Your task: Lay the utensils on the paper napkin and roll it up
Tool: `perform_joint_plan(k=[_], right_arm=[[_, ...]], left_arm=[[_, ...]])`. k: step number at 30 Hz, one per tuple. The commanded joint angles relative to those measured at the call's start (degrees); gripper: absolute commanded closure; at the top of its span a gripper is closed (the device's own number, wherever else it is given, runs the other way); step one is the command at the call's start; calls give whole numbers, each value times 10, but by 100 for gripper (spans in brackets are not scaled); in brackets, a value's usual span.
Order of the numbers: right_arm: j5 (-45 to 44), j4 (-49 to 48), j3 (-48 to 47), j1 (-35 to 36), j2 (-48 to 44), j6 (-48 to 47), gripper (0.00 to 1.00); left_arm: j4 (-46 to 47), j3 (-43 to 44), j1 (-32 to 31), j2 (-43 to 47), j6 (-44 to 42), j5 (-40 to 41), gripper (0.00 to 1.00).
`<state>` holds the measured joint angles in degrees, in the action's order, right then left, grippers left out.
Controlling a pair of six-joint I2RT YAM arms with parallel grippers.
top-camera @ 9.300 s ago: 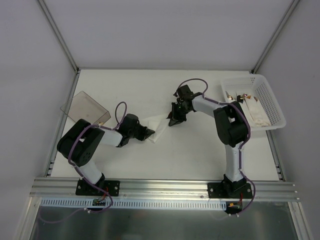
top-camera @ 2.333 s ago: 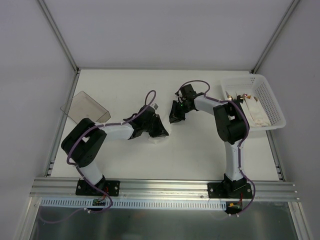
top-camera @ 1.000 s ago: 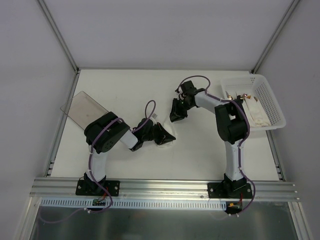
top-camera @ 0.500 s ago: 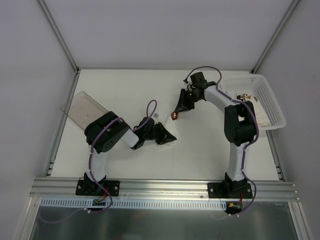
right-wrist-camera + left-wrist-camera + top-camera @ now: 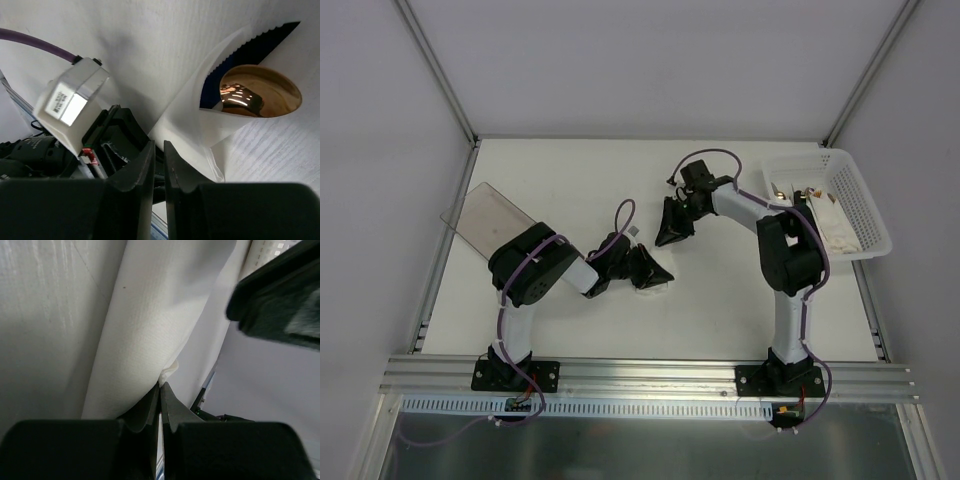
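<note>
The paper napkin (image 5: 660, 281) lies mid-table as a loose white roll (image 5: 150, 315). My left gripper (image 5: 648, 270) lies low at its left end. Its jaws (image 5: 160, 385) are shut, with a corner of the paper pinched at their tips. In the right wrist view the roll's open end (image 5: 200, 120) shows the shiny brown bowl of a utensil (image 5: 250, 95) tucked inside. My right gripper (image 5: 666, 236) hovers just behind the napkin. Its jaws (image 5: 159, 145) stand a slim gap apart, with nothing showing between them. Other utensils are hidden.
A white perforated basket (image 5: 865, 195) with white packets stands at the right edge. A clear smoky container (image 5: 485, 215) lies at the left edge. The left wrist's white camera box (image 5: 72, 102) sits close to the left of my right fingers. A dark part of the right arm (image 5: 280, 295) looms over the roll.
The right arm swung up and away to the right, then came back down behind the napkin with its jaws slightly apart. The left gripper stayed shut on the napkin, moving to the right.
</note>
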<state>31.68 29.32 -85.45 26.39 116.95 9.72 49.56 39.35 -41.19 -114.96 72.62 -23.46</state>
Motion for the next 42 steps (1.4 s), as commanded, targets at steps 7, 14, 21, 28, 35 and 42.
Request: perform_joint_plan(k=[7,14,21,28,35,42], right_arm=[[-31,0,33,8,31,-18,85],[-56,11,29,9,48,-27,86],[-62,15,29,9,50,-30,87],[-64,15,31,10,52,-30,87],[-63,20,29,10,57,-29,87],[-62,23,27,11,60,-35,87]], left_arm=[[-204,-37,-8,-30,-60,49,100],[-242,-30,-9,53,-103,64,88],[-351,-2,-9,215,-179,101,63],[-422,25,-6,307,-224,137,65],[-404,51,-3,247,-223,123,78],[-337,34,4,179,-183,117,85]])
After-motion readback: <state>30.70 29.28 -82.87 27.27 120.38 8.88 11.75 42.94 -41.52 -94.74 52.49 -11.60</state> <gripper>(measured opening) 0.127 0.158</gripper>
